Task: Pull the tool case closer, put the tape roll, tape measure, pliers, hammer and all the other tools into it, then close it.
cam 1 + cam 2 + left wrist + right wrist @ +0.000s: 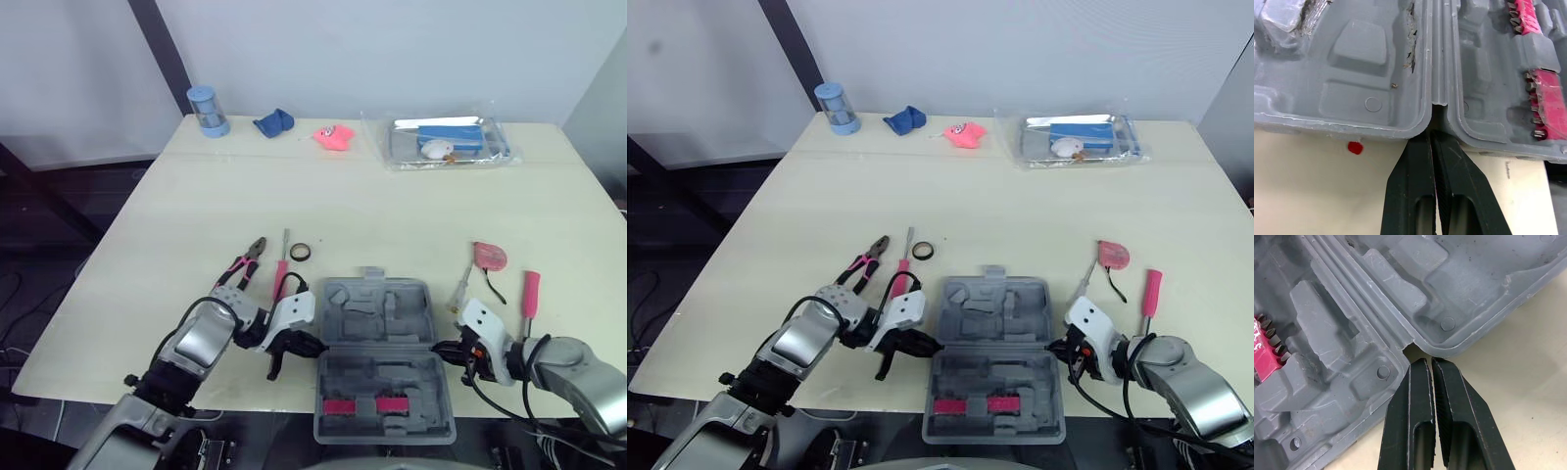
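- the tool case [382, 333] lies open at the near edge of the worktop [196, 215], between the two arms. its near half, holding two pink bit racks [364, 405], seems to reach past that edge.
- the left gripper [1431, 134] has its fingers [1410, 166] clenched together on nothing, with the tips at the hinge notch on the case's left side.
- the right gripper [1429, 361] is the same: fingers pressed flat to each other, grasping nothing, tips at the hinge notch on the right side.
- the step in hand looks like drawing the case closer. with the case already at the near edge, that step seems about finished.
- none of the tools is in the case yet. the pliers [247, 261], a pink-handled screwdriver [282, 266] and the tape roll [300, 252] lie just far-left of it.
- the pink tape measure [489, 257], a slim pale-handled tool [460, 286] and a pink-handled tool [530, 292] lie to its right.
- the next move likely calls for backing a gripper off the hinge, opening its fingers and reaching for a nearby tool. the pliers suit the left arm.
- no brand or label can be read. there is a red dot [1355, 147] on the worktop by the case rim, and a faint mark nearby is too small to read.
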